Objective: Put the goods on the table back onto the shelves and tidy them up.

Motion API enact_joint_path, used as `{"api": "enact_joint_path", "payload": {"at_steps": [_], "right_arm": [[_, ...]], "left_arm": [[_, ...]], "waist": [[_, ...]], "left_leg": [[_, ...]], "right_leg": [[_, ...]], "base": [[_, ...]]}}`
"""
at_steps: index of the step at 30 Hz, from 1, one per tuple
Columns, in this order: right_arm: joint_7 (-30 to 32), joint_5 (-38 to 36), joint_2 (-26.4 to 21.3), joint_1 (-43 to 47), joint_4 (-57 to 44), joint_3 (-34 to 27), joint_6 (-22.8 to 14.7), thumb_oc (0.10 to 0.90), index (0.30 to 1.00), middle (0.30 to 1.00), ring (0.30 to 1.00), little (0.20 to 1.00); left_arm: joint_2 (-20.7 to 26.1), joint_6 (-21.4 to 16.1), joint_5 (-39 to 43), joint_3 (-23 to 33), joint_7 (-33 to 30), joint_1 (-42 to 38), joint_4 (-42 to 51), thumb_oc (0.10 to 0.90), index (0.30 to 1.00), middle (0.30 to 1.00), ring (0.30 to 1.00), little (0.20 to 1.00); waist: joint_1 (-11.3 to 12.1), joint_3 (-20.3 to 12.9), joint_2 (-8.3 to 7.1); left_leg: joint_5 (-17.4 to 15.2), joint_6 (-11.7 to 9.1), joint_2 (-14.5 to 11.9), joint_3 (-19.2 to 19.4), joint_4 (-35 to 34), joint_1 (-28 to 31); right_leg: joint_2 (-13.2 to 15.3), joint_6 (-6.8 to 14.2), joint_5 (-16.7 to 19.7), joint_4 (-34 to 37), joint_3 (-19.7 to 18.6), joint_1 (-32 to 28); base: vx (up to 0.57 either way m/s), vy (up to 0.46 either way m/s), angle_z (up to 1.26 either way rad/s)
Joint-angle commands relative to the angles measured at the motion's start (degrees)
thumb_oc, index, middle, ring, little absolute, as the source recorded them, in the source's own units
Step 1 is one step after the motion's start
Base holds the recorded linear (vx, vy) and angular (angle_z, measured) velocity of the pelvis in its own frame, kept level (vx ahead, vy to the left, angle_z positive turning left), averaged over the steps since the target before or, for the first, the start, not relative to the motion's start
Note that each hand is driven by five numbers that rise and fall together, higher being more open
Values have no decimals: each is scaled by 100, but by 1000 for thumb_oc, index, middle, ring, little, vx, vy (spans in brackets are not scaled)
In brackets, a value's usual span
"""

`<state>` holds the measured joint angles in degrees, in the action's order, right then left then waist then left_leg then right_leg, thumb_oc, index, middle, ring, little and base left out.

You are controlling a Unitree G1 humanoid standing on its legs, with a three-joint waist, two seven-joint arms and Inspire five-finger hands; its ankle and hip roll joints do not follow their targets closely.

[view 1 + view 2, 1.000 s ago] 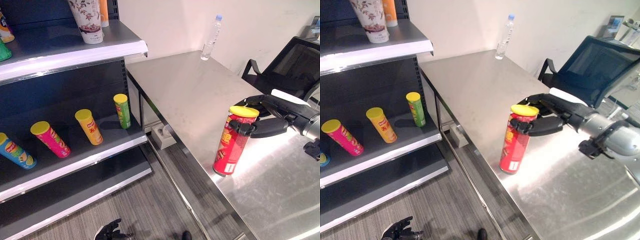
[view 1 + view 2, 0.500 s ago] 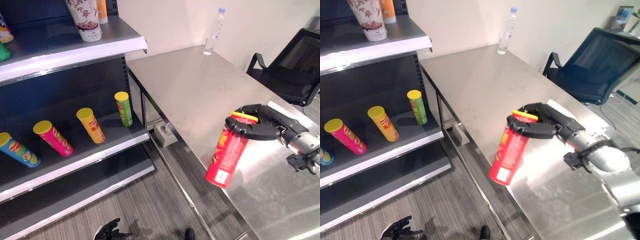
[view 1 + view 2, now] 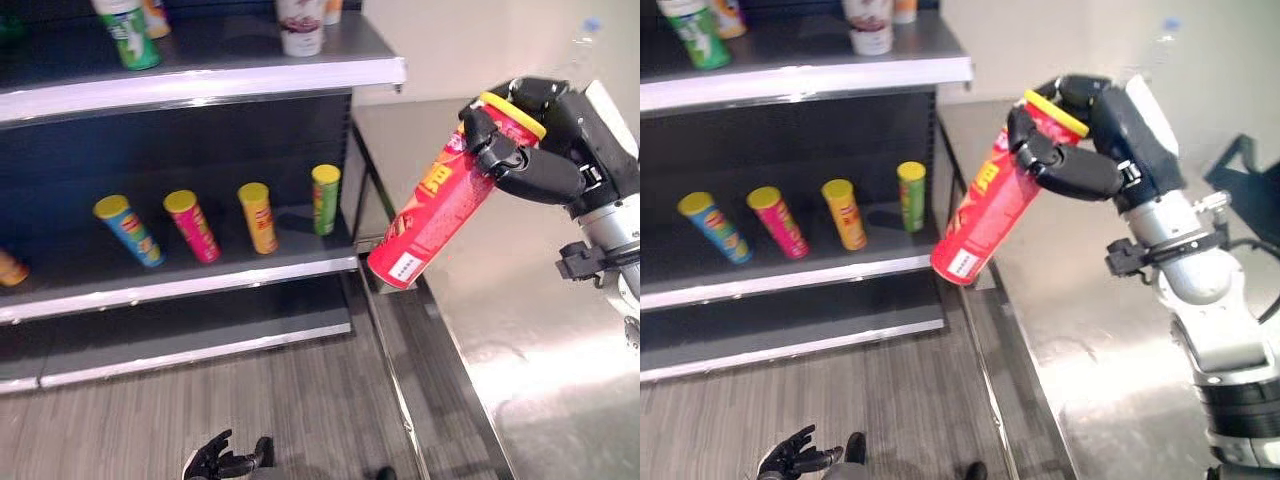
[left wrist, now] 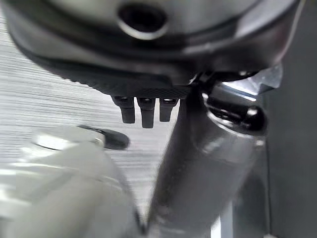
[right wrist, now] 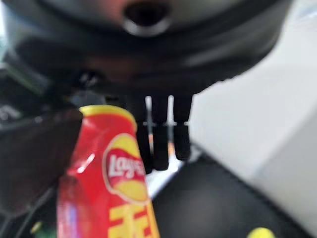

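Observation:
A tall red chip can [image 3: 435, 205] with a yellow lid hangs tilted in the air, lid up and base pointing down toward the shelf unit. My right hand [image 3: 535, 150] is shut on its upper end, fingers and thumb curled round it just below the lid; the right wrist view shows the can [image 5: 111, 188] beside the fingers [image 5: 161, 139]. The can's base is over the gap between the steel table [image 3: 540, 330] and the middle shelf [image 3: 200, 285]. My left hand [image 3: 225, 462] hangs low near the floor, fingers spread and holding nothing.
On the middle shelf several chip cans lean in a row: blue [image 3: 128, 230], pink [image 3: 190, 225], orange [image 3: 258, 217], green [image 3: 325, 200]. The top shelf [image 3: 220, 75] carries a green can [image 3: 128, 35] and a white cup [image 3: 300, 25]. A lower shelf [image 3: 190, 345] lies underneath.
The right hand has lifted the red can off the table and carried it up and toward the shelves, tilting it more. The camera has swung left toward the shelf unit.

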<state>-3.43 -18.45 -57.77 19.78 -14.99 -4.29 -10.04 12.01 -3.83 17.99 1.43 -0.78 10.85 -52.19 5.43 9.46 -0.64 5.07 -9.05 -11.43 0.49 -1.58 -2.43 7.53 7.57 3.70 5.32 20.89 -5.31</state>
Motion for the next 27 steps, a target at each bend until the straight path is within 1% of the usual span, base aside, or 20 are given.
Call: {"api": "enact_joint_path", "payload": {"at_steps": [1,2,3,5,8,9,11,14,15,16,17,18,19,20,21,22,24,25,26,27], "right_arm": [[540,439,-132,693,-556,-287,-745,400,300,300,300,300],[497,491,-191,644,-654,-383,-715,400,300,300,300,300],[503,511,-194,601,-674,-422,-703,400,300,300,300,300],[585,585,-80,544,-698,-422,-741,400,300,300,300,300],[687,778,90,633,-760,-290,-740,400,300,300,300,300],[669,832,140,720,-842,-202,-715,400,300,300,300,300],[650,860,177,823,-891,-97,-711,400,300,300,300,300],[579,998,134,994,-838,166,-678,400,300,300,300,300],[552,1157,131,991,-898,199,-655,400,300,300,300,300],[605,1220,180,957,-918,178,-670,400,300,300,300,300],[546,1318,135,1009,-1033,224,-654,400,300,300,300,300],[547,1320,135,1012,-1035,225,-652,400,300,300,300,300],[551,1420,124,1081,-1088,329,-624,400,300,300,300,300],[552,1422,126,1083,-1089,334,-622,400,300,300,300,300],[537,1438,188,1139,-1257,413,-666,400,300,300,300,300],[549,1466,184,1124,-1265,418,-651,400,300,300,300,300],[509,1509,167,1060,-1317,465,-586,400,300,300,300,300],[509,1511,166,1063,-1320,470,-582,400,300,300,300,300],[497,1536,170,1083,-1329,531,-557,400,300,300,300,300],[431,1514,216,1054,-1339,646,-518,400,300,300,300,300]], "left_arm": [[559,-430,-142,-37,-157,-420,54,800,900,900,900,900],[574,-423,-176,-68,-148,-398,121,800,900,900,900,900],[589,-442,-182,-92,-125,-410,163,800,900,900,900,900],[639,-462,-287,-220,-70,-453,202,800,900,900,900,900],[882,-506,-471,-281,-26,-487,314,800,900,900,900,900],[970,-502,-506,-226,-17,-498,353,800,900,900,900,900],[1132,-490,-511,-113,-3,-490,458,800,900,900,900,900],[1191,-457,-359,76,-12,-427,431,800,900,900,900,900],[1159,-418,-342,172,-27,-356,381,800,900,900,900,900],[1127,-394,-358,194,-64,-322,336,800,900,900,900,900],[1062,-395,-279,195,-18,-259,378,800,900,900,900,900],[1061,-393,-278,196,-18,-259,381,800,900,900,900,900],[966,-395,-221,224,-3,-249,308,800,900,900,900,900],[964,-397,-221,227,-3,-247,307,800,900,900,900,900],[874,-409,-200,129,3,-264,323,800,900,900,900,900],[854,-399,-229,66,0,-307,335,800,900,900,900,900],[799,-366,-293,-22,22,-318,374,800,900,900,900,900],[794,-363,-295,-20,21,-314,378,800,900,900,900,900],[775,-356,-303,-11,21,-305,375,800,900,900,900,900],[786,-359,-322,20,-7,-281,392,800,900,900,900,900]], "waist": [[-284,-254,-525],[-363,-300,-451],[-407,-333,-402],[-491,-434,-288],[-507,-333,-297],[-486,-286,-299],[-425,-165,-251],[-286,-191,-198],[-154,-247,-275],[-56,-280,-370],[41,-305,-481],[38,-308,-473],[134,-388,-584],[120,-391,-585],[134,-270,-574],[94,-194,-538],[-31,-86,-451],[-33,-83,-442],[-71,-69,-411],[-148,-32,-405]], "left_leg": [[-633,-309,-382,-308,749,230],[-682,-299,-360,-501,679,273],[-788,-299,-314,-557,515,330],[-972,-152,-151,-462,248,477],[-1140,86,253,-234,271,428],[-1164,167,361,-105,340,349],[-1095,277,550,79,461,162],[-840,432,726,136,345,11],[-739,506,899,44,301,-81],[-689,516,1011,7,313,-188],[-653,540,1117,-53,281,-192],[-635,540,1110,-57,273,-199],[-552,530,1257,-99,246,-344],[-553,528,1259,-109,246,-344],[-437,432,1367,-214,401,-647],[-404,367,1387,-171,556,-822],[-440,353,1189,261,668,-854],[-459,351,1183,260,693,-860],[-509,371,1062,404,673,-784],[-538,312,728,431,679,-706]], "right_leg": [[274,295,-493,-153,-539,123],[300,345,-451,-142,-587,146],[364,387,-374,-131,-645,203],[618,510,-117,-107,-714,359],[1081,691,524,-175,-794,845],[1151,687,473,-245,-747,1003],[1072,564,122,-787,-753,1017],[529,328,-707,-1986,-1059,863],[117,285,-1062,-2322,-1221,556],[-76,227,-1197,-2139,-1315,296],[-266,75,-1443,-1831,-1402,125],[-275,73,-1419,-1809,-1398,125],[-439,-60,-1533,-1218,-1436,-108],[-440,-62,-1522,-1187,-1425,-127],[-619,-157,-1449,-764,-1496,-129],[-612,-173,-1415,-727,-1438,-88],[-527,-153,-1307,-740,-1281,43],[-533,-154,-1307,-740,-1280,37],[-481,-103,-1220,-708,-1204,84],[-285,3,-1048,-679,-1103,166]], "base": [[-114,276,-4],[-92,330,-25],[-75,405,-17],[-110,439,12],[-247,397,13],[-363,359,-19],[-374,366,-35],[-257,288,-2],[-192,147,25],[-123,77,26],[-52,7,15],[-59,-2,14],[-51,-10,11],[-234,-16,45],[-272,28,58],[-366,100,75],[-198,139,96],[-123,114,131],[-169,236,93],[-221,341,27]]}}
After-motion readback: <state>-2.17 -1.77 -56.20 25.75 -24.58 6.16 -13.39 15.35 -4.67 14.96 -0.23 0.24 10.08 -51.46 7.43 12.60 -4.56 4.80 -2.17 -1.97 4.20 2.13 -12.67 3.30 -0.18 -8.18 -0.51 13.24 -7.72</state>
